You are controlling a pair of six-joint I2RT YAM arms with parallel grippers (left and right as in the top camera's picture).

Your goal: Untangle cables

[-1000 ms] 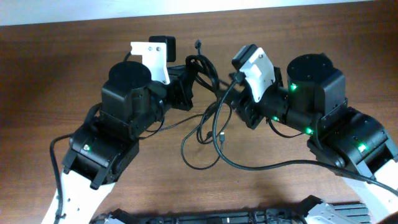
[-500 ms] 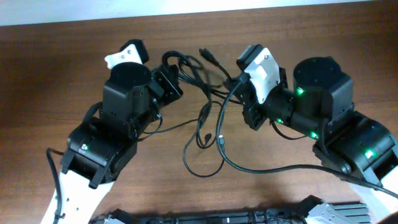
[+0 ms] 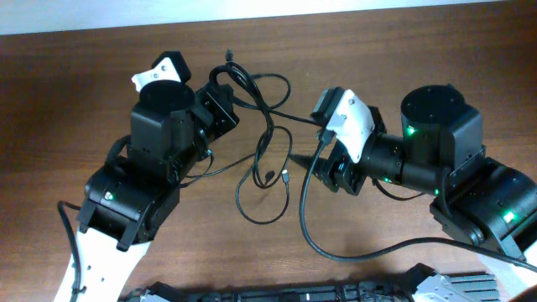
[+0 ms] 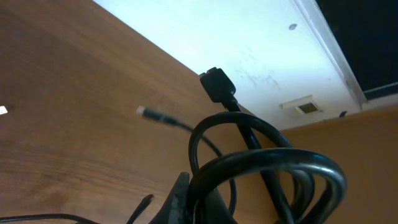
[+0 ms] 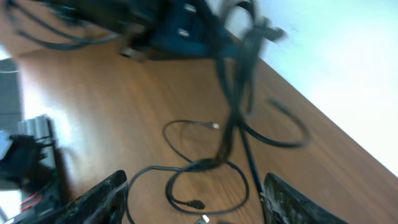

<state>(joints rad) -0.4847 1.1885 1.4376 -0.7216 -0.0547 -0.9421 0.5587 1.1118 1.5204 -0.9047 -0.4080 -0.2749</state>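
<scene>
The cables [image 3: 267, 126] are thin black cords. They form a looped bundle at the top, and strands drop from it to a loose loop on the wooden table [image 3: 419, 50]. My left gripper [image 3: 225, 99] is shut on the bundle. In the left wrist view its closed fingers [image 4: 186, 202] pinch a thick arc of cable [image 4: 267, 160], and a plug end [image 4: 217, 84] sticks up. My right gripper [image 3: 312, 151] stands open to the right of the hanging strands, holding nothing. In the right wrist view its gripper [image 5: 196, 183] frames a cable loop [image 5: 205, 168] with small plug ends on the table.
A thicker black arm wire [image 3: 352, 252] curves across the table in front of the right arm. A black rail [image 3: 294, 294] runs along the near edge. The table's far edge [image 3: 336, 7] meets a white surface.
My right gripper has opened, let go of the cables and drawn back toward the near side. The left gripper has carried the bundle left, and the hanging strands have swung left with it.
</scene>
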